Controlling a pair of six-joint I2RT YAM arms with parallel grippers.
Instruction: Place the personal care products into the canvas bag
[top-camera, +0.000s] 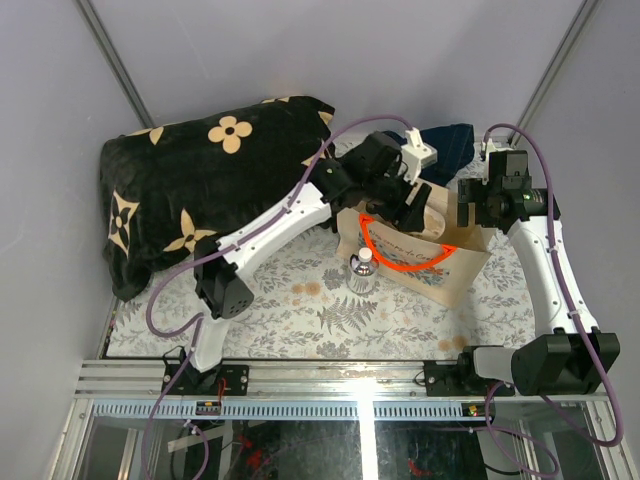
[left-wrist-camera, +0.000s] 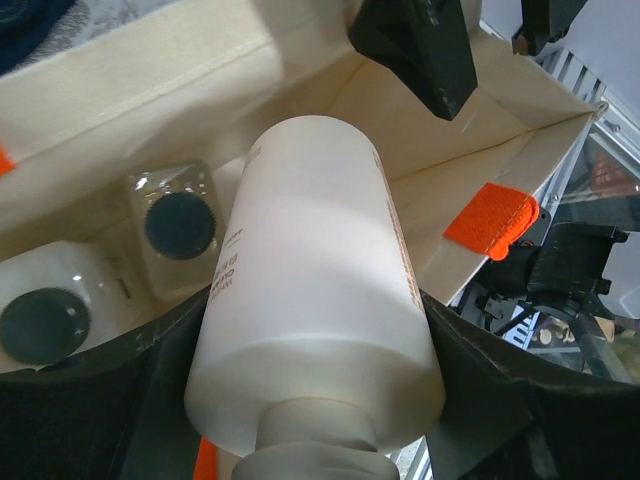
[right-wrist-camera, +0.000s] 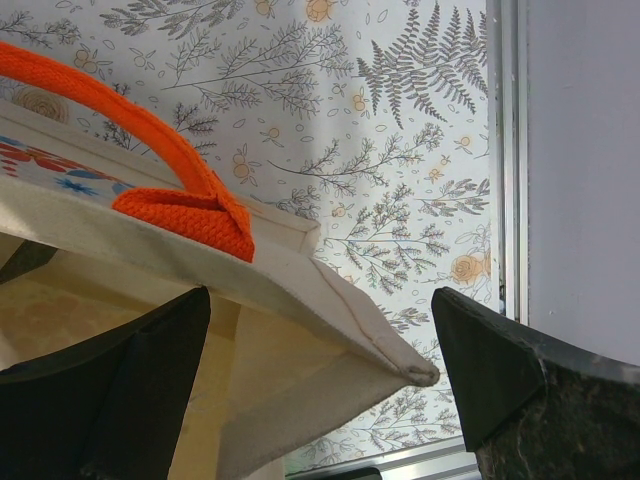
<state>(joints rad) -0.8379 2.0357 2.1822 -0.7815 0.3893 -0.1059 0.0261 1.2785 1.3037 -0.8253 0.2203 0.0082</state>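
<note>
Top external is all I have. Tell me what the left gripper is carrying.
Observer: The left gripper is shut on a white bottle, over the canvas bag's open interior.
Operator: Report what's inside.
Observer: A clear bottle and a white container, both dark-capped, stand on its floor.
Operator: Now the right gripper.
Observer: The right gripper is open, straddling the bag's corner wall.

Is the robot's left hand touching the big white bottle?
Touching. The left wrist view shows the left gripper with its dark fingers pressed against both sides of the white bottle.
</note>
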